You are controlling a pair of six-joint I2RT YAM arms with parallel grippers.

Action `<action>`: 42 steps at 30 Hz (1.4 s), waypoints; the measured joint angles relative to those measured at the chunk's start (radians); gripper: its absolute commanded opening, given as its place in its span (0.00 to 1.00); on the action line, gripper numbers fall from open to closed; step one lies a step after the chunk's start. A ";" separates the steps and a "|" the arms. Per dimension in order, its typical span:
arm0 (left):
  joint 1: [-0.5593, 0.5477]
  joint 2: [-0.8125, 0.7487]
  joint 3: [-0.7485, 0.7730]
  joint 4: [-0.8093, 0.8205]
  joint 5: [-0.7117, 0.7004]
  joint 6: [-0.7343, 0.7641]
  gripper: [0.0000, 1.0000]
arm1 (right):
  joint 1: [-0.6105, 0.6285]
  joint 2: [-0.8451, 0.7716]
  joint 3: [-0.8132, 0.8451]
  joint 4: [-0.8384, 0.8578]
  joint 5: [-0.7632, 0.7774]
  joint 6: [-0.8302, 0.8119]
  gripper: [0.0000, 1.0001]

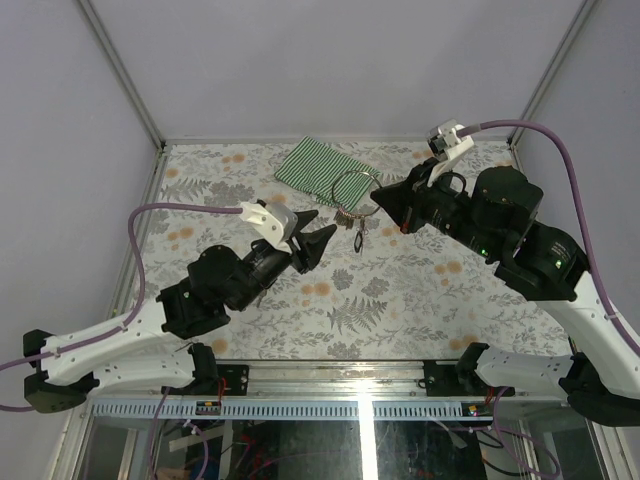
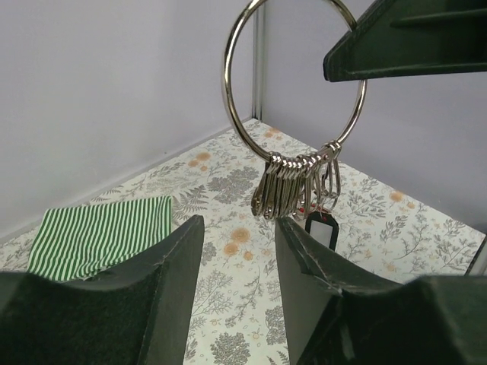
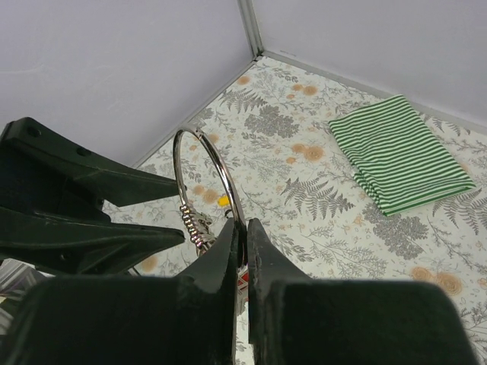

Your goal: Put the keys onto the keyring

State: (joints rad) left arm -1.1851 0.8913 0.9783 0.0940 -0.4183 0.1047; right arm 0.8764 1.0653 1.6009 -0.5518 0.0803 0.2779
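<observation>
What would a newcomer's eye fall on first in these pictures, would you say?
Most likely the keyring, a big silver ring with small rings bunched below, held above the floral table by the shut right gripper. The left gripper faces it, jaws open, and a green-and-white striped cloth lies near the table's far edge.

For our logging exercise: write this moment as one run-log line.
right fingers: shut on keyring | left fingers: open, just short of it | keyring: hanging in air
</observation>
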 measured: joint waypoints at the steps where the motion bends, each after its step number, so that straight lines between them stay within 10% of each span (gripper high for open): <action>1: 0.000 0.006 0.000 0.000 0.002 0.002 0.42 | 0.000 0.000 0.000 0.000 -0.003 0.002 0.00; 42: -0.006 0.054 0.033 0.018 -0.020 0.069 0.20 | 0.000 0.000 0.000 0.003 -0.048 0.030 0.00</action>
State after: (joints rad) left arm -1.1908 0.9455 1.0115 0.1120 -0.4381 0.1741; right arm 0.8761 1.0649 1.6012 -0.5488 0.0319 0.3080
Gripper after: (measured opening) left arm 0.200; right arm 0.031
